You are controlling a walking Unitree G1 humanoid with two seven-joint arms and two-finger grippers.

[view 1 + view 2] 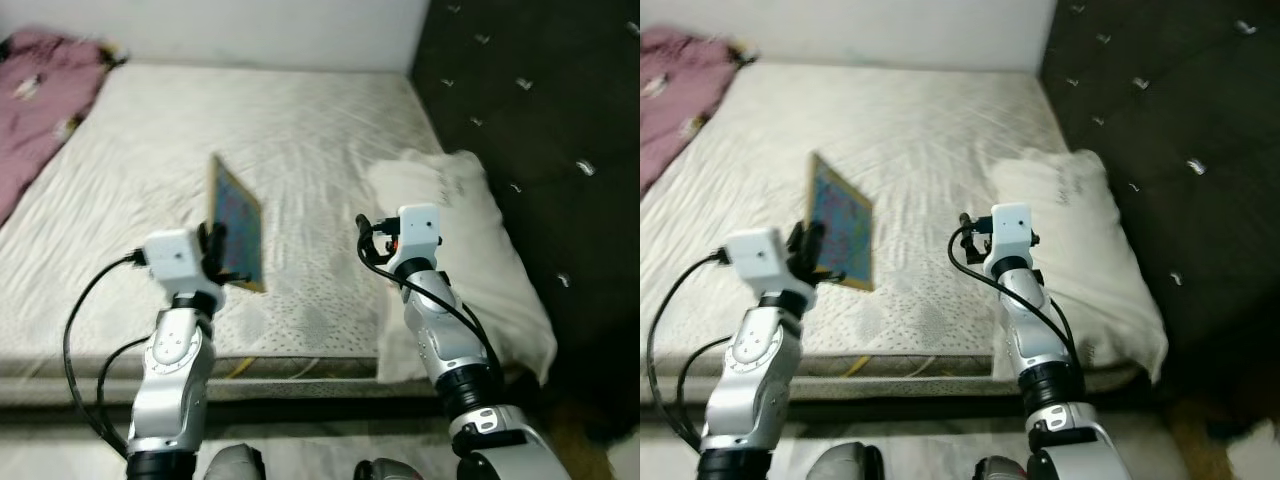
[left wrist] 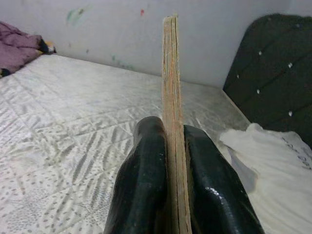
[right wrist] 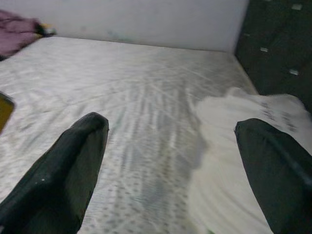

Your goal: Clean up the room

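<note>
The left hand (image 2: pixel 170 170) is clenched on a thin book (image 1: pixel 236 222), its two black fingers (image 2: pixel 144 180) pressed against either cover near the lower edge. The book stands upright on its edge above the bed (image 1: pixel 300 130), lifted clear of the mattress, its colourful cover turned toward the robot's right. In the left wrist view the book's page edge (image 2: pixel 170 73) rises straight up between the fingers.

The right hand (image 3: pixel 170 161) hangs released, fingers spread wide, over the bed near the pillow (image 1: pixel 460 250), gripping nothing. The pillow lies on the bed's right side beside the dark tufted headboard (image 1: pixel 540 120).

A purple blanket (image 1: pixel 40 90) is bunched at the bed's far left corner, well apart from the book. A pale wall (image 2: pixel 122 29) stands behind the bed.
</note>
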